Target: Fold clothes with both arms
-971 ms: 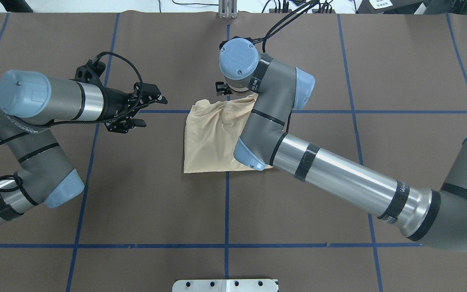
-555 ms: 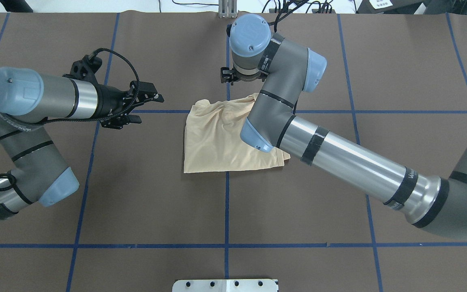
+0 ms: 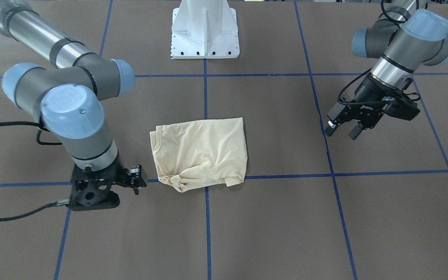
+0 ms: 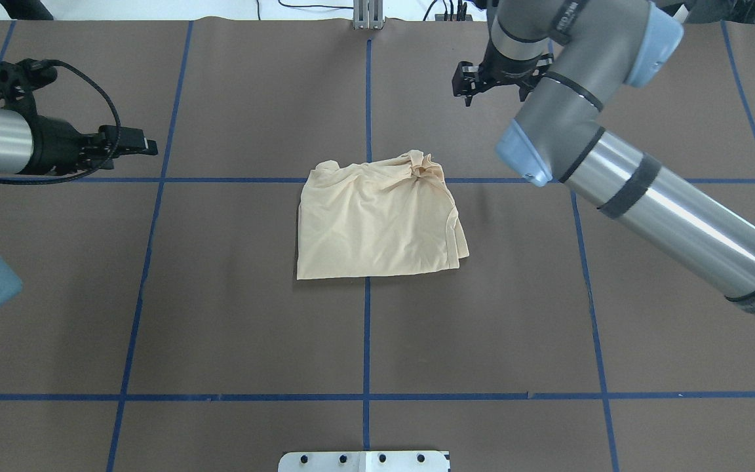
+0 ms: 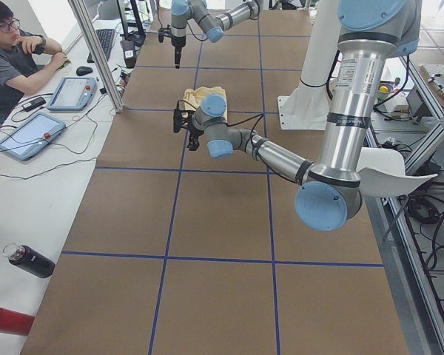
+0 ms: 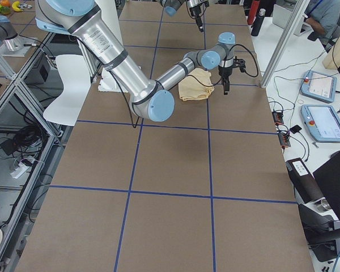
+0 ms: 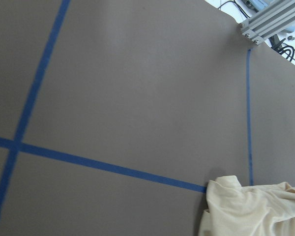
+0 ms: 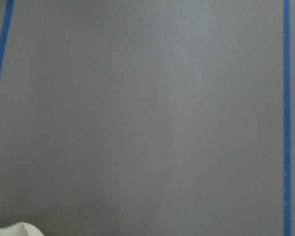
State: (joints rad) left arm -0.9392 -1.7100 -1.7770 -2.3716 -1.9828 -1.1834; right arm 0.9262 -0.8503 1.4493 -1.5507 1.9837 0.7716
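Note:
The pale cream-yellow shirt [image 4: 377, 223] lies folded into a rough rectangle at the table's middle, bunched at its far right corner; no print shows. It also shows in the front view [image 3: 200, 153], and as a corner in the left wrist view [image 7: 255, 206]. My left gripper [image 4: 148, 145] hovers far to the shirt's left, open and empty, as the front view [image 3: 342, 131] shows. My right gripper [image 4: 472, 82] is beyond the shirt's far right corner, apart from it; in the front view [image 3: 137, 179] its jaws look open and empty.
The brown table is marked with a blue tape grid [image 4: 367, 341]. The white pedestal base [image 3: 205, 31] stands at the robot's edge. An aluminium post [image 4: 367, 13] stands at the far edge. Operators with tablets [image 5: 29, 133] sit along the far side.
The right arm has lifted off the shirt and swung away to the far right, uncovering it. The left gripper has drawn back to the left. The shirt lies still.

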